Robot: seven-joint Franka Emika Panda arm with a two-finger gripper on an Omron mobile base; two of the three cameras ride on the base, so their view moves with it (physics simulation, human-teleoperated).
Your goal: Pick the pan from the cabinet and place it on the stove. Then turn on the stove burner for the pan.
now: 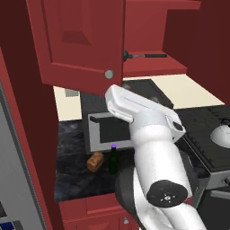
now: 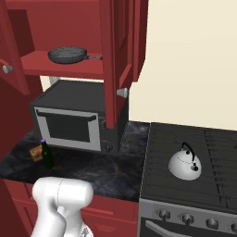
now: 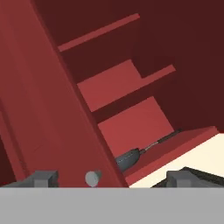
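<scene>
The pan (image 2: 68, 55) is dark grey and lies on the lowest shelf of the red wall cabinet (image 2: 69, 23), its handle (image 1: 148, 55) pointing right. Both cabinet doors stand open. In the hand view my gripper (image 3: 113, 179) is open, its two tips wide apart. It is at the edge of the left door (image 3: 52, 109), and that door's silver knob (image 3: 92, 178) shows between the tips. Past the door edge part of the pan (image 3: 129, 159) shows. The black stove (image 2: 194, 152) is lower right, with a row of knobs (image 2: 185, 217) on its steel front.
A white kettle (image 2: 185, 163) sits on the stove grates. Under the cabinet a black-and-silver microwave (image 2: 69, 120) stands on the dark counter (image 2: 106, 171). In front of it are a green bottle (image 2: 46, 155) and a small brown loaf (image 1: 95, 161). The open right door (image 2: 115, 60) hangs in front of the microwave's right part.
</scene>
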